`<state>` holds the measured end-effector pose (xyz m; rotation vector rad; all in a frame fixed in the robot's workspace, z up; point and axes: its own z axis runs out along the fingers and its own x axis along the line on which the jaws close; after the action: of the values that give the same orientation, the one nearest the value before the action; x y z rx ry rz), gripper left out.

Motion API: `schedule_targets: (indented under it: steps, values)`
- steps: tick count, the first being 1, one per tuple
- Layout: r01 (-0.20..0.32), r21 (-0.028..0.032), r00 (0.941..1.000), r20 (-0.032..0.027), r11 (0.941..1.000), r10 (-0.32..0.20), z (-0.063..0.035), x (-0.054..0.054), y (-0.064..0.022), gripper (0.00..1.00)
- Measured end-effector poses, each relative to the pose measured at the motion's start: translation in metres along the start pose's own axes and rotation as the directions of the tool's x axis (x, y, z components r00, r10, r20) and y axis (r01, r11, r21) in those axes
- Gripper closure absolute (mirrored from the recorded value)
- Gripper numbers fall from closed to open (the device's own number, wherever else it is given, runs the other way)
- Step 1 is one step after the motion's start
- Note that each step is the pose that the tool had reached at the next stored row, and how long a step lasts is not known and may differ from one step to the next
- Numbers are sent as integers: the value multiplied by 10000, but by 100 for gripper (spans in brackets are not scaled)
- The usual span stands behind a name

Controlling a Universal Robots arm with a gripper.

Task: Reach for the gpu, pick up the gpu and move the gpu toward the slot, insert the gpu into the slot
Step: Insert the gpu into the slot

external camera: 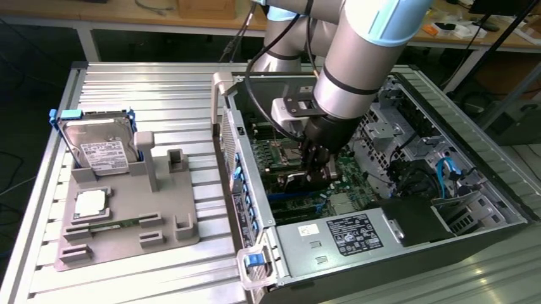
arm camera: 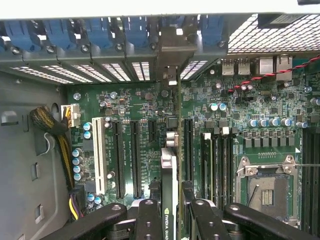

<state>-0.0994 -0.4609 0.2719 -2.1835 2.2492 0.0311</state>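
In the wrist view I look down the gpu point(arm camera: 169, 165) edge-on: a thin dark card whose grey metal bracket point(arm camera: 171, 47) reaches the case's rear slot openings. My gripper point(arm camera: 170, 225) is shut on it, one black finger point(arm camera: 149, 220) on each side. The card stands upright over the green motherboard point(arm camera: 235, 120), between long black slots point(arm camera: 135, 155); whether its edge sits in a slot I cannot tell. In the exterior view my gripper point(external camera: 317, 161) is down inside the open computer case point(external camera: 473, 152), with the gpu point(external camera: 292, 180) showing below it.
A CPU socket point(arm camera: 265, 185) and memory slots lie beside the card, and a yellow cable bundle point(arm camera: 55, 135) on the other side. Outside the case, a grey fixture point(external camera: 127, 221) holds a silver hard drive point(external camera: 101, 152) and a small square chip point(external camera: 90, 204). A power supply point(external camera: 355, 231) fills the case's near end.
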Motion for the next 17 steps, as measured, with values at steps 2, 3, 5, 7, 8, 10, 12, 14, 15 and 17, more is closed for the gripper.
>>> schedule_targets:
  steps: [2, 3, 5, 7, 8, 10, 12, 14, 15, 17]
  values:
    - [0, -1, 10000, -2, 10000, 0, 1, 0, 0, 73]
    - [1, -1, 10000, -2, 10000, -1, 2, 0, 0, 73]
    - [0, 1, 10000, 4, 10000, 0, 10, -1, 0, 73]
    - [0, 1, 10000, 2, 10000, 0, 23, 0, 0, 73]
    - [1, 0, 10000, 0, 10000, -1, 26, 0, 0, 73]
    - [-1, -1, 10000, -3, 10000, 1, 26, 0, 1, 73]
    - [-1, 2, 10000, 1, 10000, 1, 31, 0, 7, 73]
    - [2, 3, 10000, 2, 10000, -2, 34, 0, 19, 73]
    - [3, 2, 10000, 2, 10000, -3, 37, 0, 26, 73]
    - [0, -2, 10000, 1, 10000, 0, 41, 1, 32, 73]
